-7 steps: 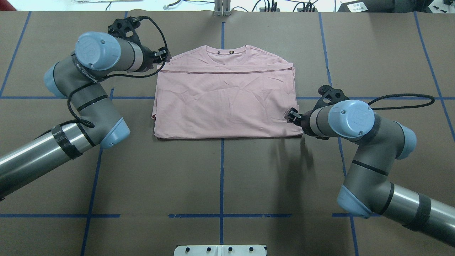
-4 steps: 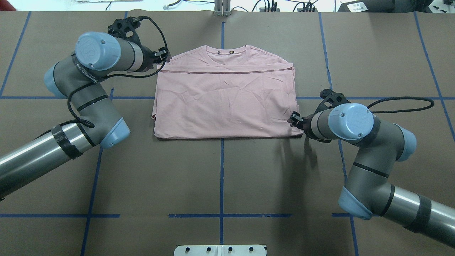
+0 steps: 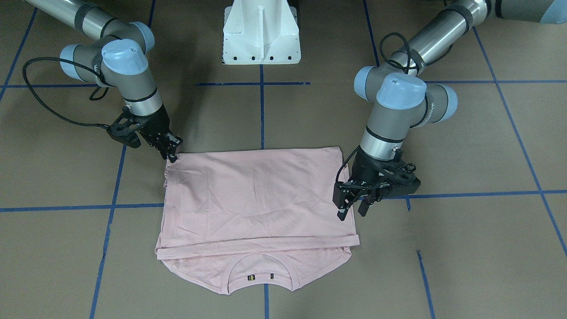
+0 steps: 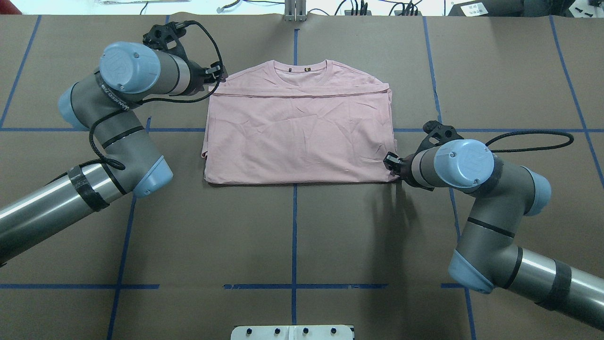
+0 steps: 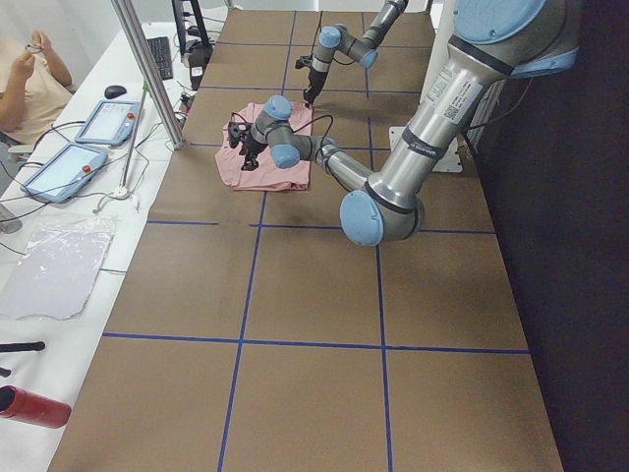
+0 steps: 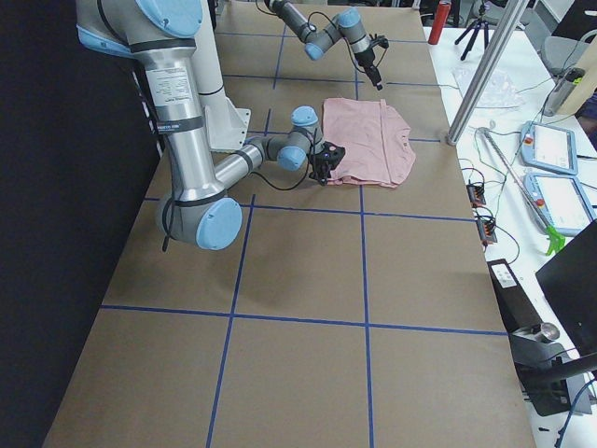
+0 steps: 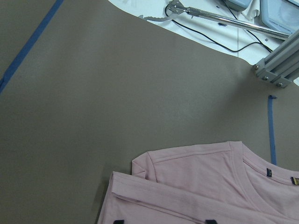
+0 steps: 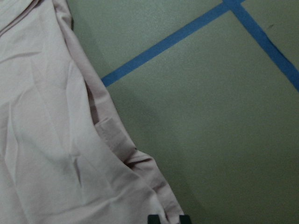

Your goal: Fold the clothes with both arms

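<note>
The pale pink T-shirt (image 4: pixel 297 137) lies flat on the brown table, its lower half folded up over the chest and its neck at the far side. In the front-facing view the shirt (image 3: pixel 257 199) shows its neck nearest the camera. My left gripper (image 4: pixel 218 77) hangs open over the shirt's far left corner. Its two fingertips stand wide apart at the bottom of the left wrist view, above the folded edge (image 7: pixel 196 186). My right gripper (image 4: pixel 389 161) is down at the near right corner. Its tips (image 8: pixel 169 218) are drawn close together with the cloth's edge (image 8: pixel 46 140) between them.
The white pedestal base (image 3: pixel 261 31) stands at the robot's side of the table. An aluminium post (image 4: pixel 295 12) rises at the far edge, with cables behind it. Blue tape lines cross the brown surface. In the exterior left view a seated person (image 5: pixel 29 79) and tablets are beside the table.
My right gripper has shifted along the shirt's right edge toward the near right corner and lower. The left arm and the shirt have stayed put.
</note>
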